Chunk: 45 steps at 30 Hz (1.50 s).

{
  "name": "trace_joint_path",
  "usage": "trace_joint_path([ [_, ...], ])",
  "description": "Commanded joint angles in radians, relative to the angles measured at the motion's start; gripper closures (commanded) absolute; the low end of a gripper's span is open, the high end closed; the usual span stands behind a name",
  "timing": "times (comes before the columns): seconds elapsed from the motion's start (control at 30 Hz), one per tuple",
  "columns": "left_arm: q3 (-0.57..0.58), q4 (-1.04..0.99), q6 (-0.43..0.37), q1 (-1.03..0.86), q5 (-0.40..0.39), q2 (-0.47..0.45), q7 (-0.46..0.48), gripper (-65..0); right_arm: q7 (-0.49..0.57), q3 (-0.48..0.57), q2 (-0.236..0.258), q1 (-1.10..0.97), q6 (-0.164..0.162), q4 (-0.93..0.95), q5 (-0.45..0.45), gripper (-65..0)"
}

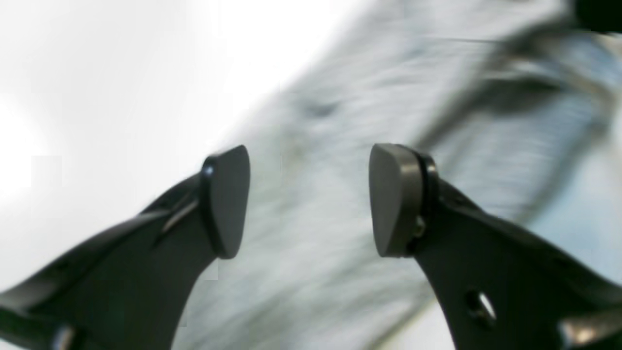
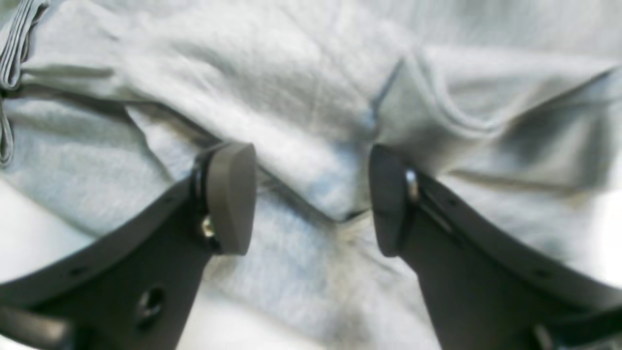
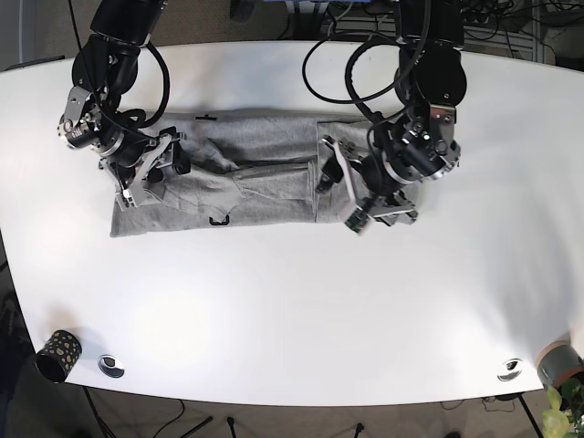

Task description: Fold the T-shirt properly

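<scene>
On the white surface (image 3: 292, 301) the grey T-shirt (image 3: 246, 182) lies stretched as a long band, already folded along its length, with wrinkles near the middle. My left claw (image 1: 309, 199) is released and holds nothing; it hovers over the right end of the cloth as the base view shows it. My right claw (image 2: 311, 199) is also released, with its jaws standing on both sides of a raised fold near the other end. I judge the step in hand is to take both ends for the next fold. To do it well, I should go down until the pads pass under all layers, clench at the very edge, and lift both sides at the same height, so the band does not twist.
</scene>
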<state>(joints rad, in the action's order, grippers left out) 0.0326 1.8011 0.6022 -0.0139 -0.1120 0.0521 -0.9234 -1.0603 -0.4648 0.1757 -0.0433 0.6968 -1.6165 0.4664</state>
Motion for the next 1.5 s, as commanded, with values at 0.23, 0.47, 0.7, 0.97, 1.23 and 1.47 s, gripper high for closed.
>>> trace_joint_path([
  [0.23,-0.199,-0.004,0.071,-0.027,-0.018,0.005,0.022,-24.3,-0.134,-0.256,0.043,0.122,0.001,0.032,0.168,-36.1],
  [0.47,-0.346,-0.062,0.096,-0.030,-0.018,0.010,0.020,-15.6,-0.136,-0.343,0.175,0.178,0.001,0.304,0.292,-36.1],
  [0.7,-0.408,-0.143,0.096,-0.027,-0.018,0.010,0.020,-14.6,-0.059,-0.335,0.279,0.204,0.001,0.559,0.348,-36.1],
  [0.97,-0.409,-0.162,0.096,-0.024,-0.018,0.009,0.020,-14.6,-0.036,-0.279,0.279,0.188,0.001,0.612,0.358,-36.0],
  [1.23,-0.409,-0.182,0.096,-0.022,-0.018,0.004,0.020,-14.6,-0.036,-0.216,0.189,0.156,0.001,0.605,0.358,-36.0],
  [1.47,-0.409,-0.182,0.096,-0.022,-0.010,0.004,0.020,-14.6,-0.028,-0.156,0.138,0.159,0.001,0.603,0.358,-35.8],
])
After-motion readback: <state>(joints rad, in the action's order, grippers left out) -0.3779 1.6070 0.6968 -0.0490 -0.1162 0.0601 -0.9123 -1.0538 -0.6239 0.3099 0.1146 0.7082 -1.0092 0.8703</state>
